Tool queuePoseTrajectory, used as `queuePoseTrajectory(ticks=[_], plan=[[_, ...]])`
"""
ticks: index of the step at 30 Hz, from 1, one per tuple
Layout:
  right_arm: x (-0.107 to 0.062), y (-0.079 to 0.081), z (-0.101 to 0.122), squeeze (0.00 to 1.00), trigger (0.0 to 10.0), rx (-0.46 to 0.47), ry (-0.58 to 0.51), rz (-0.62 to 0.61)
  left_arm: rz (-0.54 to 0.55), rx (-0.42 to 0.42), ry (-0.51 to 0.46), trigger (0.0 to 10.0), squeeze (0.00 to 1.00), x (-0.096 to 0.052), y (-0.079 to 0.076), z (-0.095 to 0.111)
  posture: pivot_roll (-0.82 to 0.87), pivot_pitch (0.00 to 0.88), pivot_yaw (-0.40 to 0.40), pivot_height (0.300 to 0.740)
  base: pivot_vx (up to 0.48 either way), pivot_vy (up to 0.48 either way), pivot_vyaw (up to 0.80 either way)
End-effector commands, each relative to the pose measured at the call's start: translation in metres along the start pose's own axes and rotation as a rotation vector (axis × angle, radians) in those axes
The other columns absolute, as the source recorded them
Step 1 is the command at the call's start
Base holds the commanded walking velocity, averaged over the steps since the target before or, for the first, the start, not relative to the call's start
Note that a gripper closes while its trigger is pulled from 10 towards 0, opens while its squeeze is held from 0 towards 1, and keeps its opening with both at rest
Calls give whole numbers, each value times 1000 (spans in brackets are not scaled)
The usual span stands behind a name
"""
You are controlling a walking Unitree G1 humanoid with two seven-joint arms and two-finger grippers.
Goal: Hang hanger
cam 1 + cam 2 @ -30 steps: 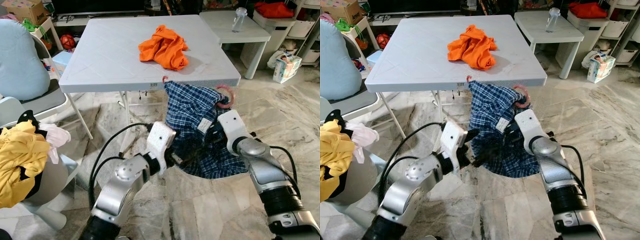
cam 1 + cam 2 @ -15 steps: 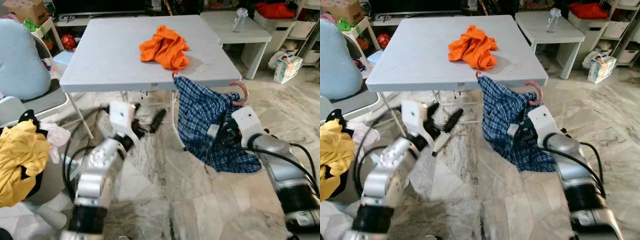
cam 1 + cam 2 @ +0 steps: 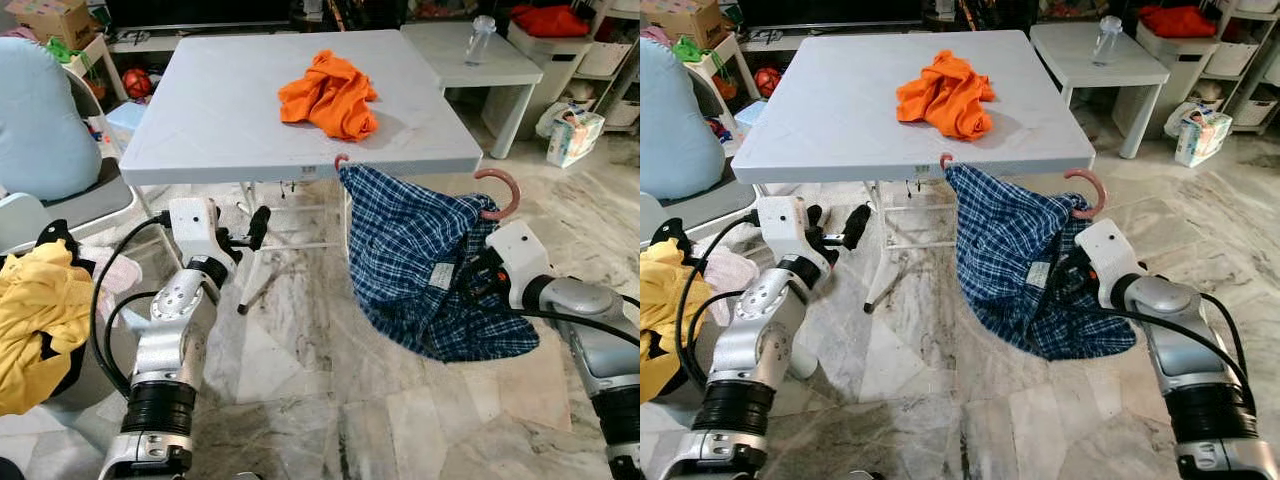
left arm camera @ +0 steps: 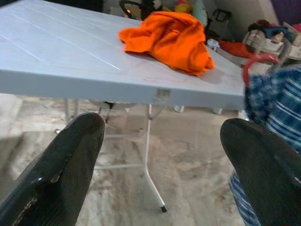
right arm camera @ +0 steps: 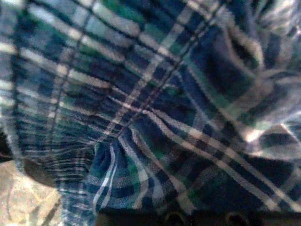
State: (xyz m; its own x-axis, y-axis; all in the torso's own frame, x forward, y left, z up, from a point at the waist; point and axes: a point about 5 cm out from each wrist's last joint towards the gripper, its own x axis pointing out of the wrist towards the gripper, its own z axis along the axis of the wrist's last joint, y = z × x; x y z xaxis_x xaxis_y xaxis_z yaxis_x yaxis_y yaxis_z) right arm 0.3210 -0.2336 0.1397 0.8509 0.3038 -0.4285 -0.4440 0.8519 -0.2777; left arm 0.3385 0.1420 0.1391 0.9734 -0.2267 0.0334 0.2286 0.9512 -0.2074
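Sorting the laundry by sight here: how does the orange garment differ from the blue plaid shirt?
The orange garment is plain orange; the plaid shirt is blue checked. The orange garment lies bunched on the white table; the plaid shirt is held up in front of the table on a pink hanger, its lower part at the right hand. Both are crumpled cloth.

No text, brand or number was legible anywhere. A small white label (image 3: pixel 440 276) sat on the blue plaid shirt (image 3: pixel 400 240), and a sticker (image 3: pixel 309 171) on the table's front edge (image 3: pixel 200 172), both too small to read.
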Motion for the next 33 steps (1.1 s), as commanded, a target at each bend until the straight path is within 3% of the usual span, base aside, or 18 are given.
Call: queuePoseTrajectory(ticks=[1, 8, 9, 10, 11, 12, 13, 15, 16, 17, 24, 25, 27, 28, 29, 33], plan=[[-1, -1, 9, 0, 10000, 4, -43, -17, -6, 16, 7, 10000, 1000, 1, -2, -2, 25, 57, -5, 740, 0, 0, 0], [4, 9, 10, 0, 10000, 17, -50, -3, 2, 13, 13, 10000, 1000, 1, -1, -5, 25, 57, -12, 740, 0, 0, 0], [4, 10, 9, 0, 7882, 21, -50, -1, 6, 10, 14, 10000, 1000, 1, -1, -6, 25, 56, -12, 740, 0, 0, 0], [4, 10, 9, 0, 7882, 21, -50, -1, 6, 10, 14, 10000, 1000, 1, -1, -6, 25, 56, -12, 740, 0, 0, 0], [5, 10, 9, 0, 3725, 24, -49, -2, 7, 8, 14, 10000, 1000, 1, -1, -6, 25, 57, -13, 740, 0, 0, 0], [5, 10, 9, 0, 3725, 26, -49, -4, 7, 7, 14, 10000, 1000, 2, -1, -6, 25, 57, -13, 740, 0, 0, 0], [5, 10, 9, 0, 2275, 26, -49, -4, 7, 6, 14, 10000, 1000, 2, -1, -6, 25, 57, -13, 740, 0, 0, 0], [5, 10, 9, 0, 2471, 27, -50, -2, 7, 5, 13, 10000, 1000, 2, -1, -6, 25, 57, -13, 740, 0, 0, 0], [5, 9, 9, 0, 275, 29, -50, -5, 7, 5, 14, 10000, 1000, 2, -1, -7, 23, 56, -14, 740, 0, 0, 0], [5, 9, 9, 0, 0, 31, -50, -7, 7, 5, 14, 10000, 1000, 2, -2, -7, 23, 56, -14, 740, 0, 0, 0], [-3, 4, 8, 0, 314, 39, -44, 37, 14, 10, 23, 10000, 1000, 3, 0, -9, 22, 58, -14, 740, 0, 0, 0], [-7, -1, 10, 0, 10000, 28, -46, 57, 9, 15, 30, 10000, 1000, 4, 0, -9, 22, 58, -14, 740, 0, 0, 0], [-17, -6, 14, 0, 10000, 44, -52, 122, 0, 27, 41, 10000, 949, 7, -2, -10, 19, 60, -14, 740, 0, 0, 0], [-27, -7, 13, 0, 10000, 15, -42, 198, -17, 42, 50, 10000, 392, 9, -4, -12, 8, 59, -16, 740, 0, 0, 0], [-33, -9, 12, 0, 10000, -3, -35, 231, -29, 49, 52, 10000, 0, 10, -7, -12, 8, 59, -16, 740, 0, 0, 0], [-38, -18, 12, 0, 10000, 40, -28, 210, -49, 38, 63, 10000, 0, 16, -14, -15, 1, 61, -15, 740, 0, 0, 0]])
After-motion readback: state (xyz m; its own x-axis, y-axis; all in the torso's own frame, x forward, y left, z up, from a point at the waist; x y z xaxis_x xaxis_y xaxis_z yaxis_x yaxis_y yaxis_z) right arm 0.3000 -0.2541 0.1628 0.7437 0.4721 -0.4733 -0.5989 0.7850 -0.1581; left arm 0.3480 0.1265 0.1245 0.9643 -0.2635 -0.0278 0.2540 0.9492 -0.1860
